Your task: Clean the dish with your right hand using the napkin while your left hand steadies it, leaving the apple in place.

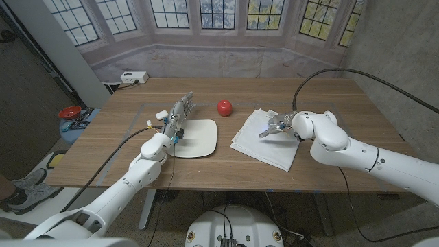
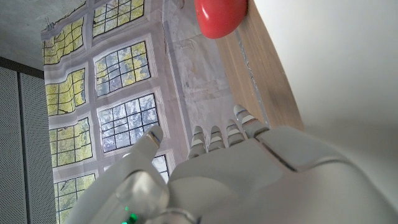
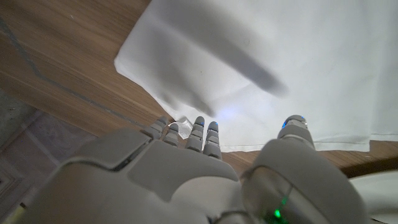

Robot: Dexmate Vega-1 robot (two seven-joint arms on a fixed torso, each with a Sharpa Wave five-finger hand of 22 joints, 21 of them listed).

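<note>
The napkin pickup is in hand. The right hand, fingers apart and gripping nothing, hovers over the napkin right of centre. The left hand, also empty with fingers spread, stands at the dish left of centre, the apple just above. Next, I judge: pinch the napkin and carry it over.

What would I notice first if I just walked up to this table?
Probably the bright red apple near the middle of the wooden table. Just in front of it lies a white dish with the left hand at its edge. To the right, the right hand hovers over a white napkin.
</note>
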